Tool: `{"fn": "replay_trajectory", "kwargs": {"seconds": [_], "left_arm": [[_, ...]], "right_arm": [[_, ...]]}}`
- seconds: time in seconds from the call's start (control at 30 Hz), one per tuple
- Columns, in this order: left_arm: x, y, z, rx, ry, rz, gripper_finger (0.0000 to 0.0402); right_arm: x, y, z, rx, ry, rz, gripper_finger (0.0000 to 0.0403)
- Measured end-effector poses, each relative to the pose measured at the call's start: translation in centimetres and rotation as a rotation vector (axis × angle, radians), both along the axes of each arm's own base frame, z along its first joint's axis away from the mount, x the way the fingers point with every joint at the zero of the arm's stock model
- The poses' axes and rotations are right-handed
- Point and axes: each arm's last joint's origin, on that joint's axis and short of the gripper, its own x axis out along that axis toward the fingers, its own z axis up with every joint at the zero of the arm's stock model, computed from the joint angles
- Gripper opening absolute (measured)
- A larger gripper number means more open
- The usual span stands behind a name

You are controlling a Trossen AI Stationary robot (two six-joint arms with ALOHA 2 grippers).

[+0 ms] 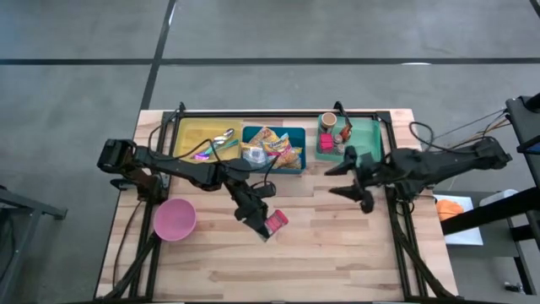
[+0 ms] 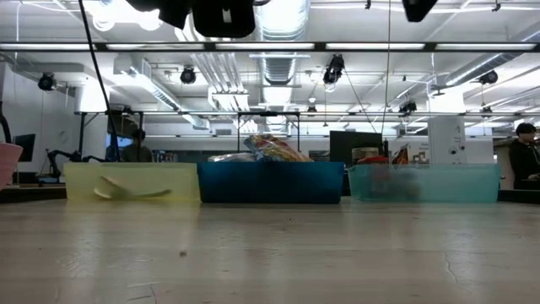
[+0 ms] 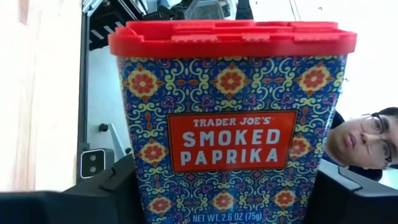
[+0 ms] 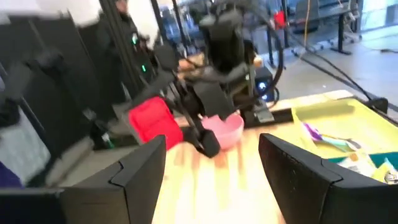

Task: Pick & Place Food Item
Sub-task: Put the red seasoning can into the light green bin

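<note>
paprika tin | clamped in left gripper above table | right gripper released, empty

High cam: straight down over whole table. Low cam: tabletop height, level toward three bins, incl. blue bin, room behind. L wrist cam: v. close on paprika tin. R wrist cam faces across table, shares tin w/ high.

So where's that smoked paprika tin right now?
The paprika tin is in the left gripper, near the table's middle in the high view, right of the pink bowl and in front of the blue bin. The left wrist view shows its label close up.
</note>
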Motion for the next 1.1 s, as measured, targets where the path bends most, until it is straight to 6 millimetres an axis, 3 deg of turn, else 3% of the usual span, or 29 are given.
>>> {"fn": "replay_trajectory", "kwargs": {"seconds": [0.2,0.43,0.63,0.77,0.97,1.1], "left_arm": [[0.0,0.1,0.0,-0.014,0.02,-0.002,0.0291],[0.0,0.1,0.0,-0.019,0.022,-0.019,0.0322],[-0.1,0.0,0.1,-0.021,0.02,-0.035,0.029],[-0.2,0.0,0.1,-0.021,0.015,-0.061,0.0291],[-0.3,-0.2,0.2,-0.013,-0.008,-0.083,0.0332],[-0.3,-0.3,0.2,-0.005,-0.029,-0.087,0.031]], "right_arm": [[4.4,1.3,0.2,-0.179,0.071,0.121,0.0253],[10.1,3.0,1.4,-0.345,0.177,0.261,0.0253],[14.1,4.2,2.4,-0.362,0.317,0.349,0.0253],[15.8,4.9,3.1,-0.34,0.339,0.463,0.0253],[17.8,5.8,3.2,-0.333,0.33,0.509,0.0253],[18.9,6.2,3.3,-0.298,0.34,0.515,0.0253]]}}
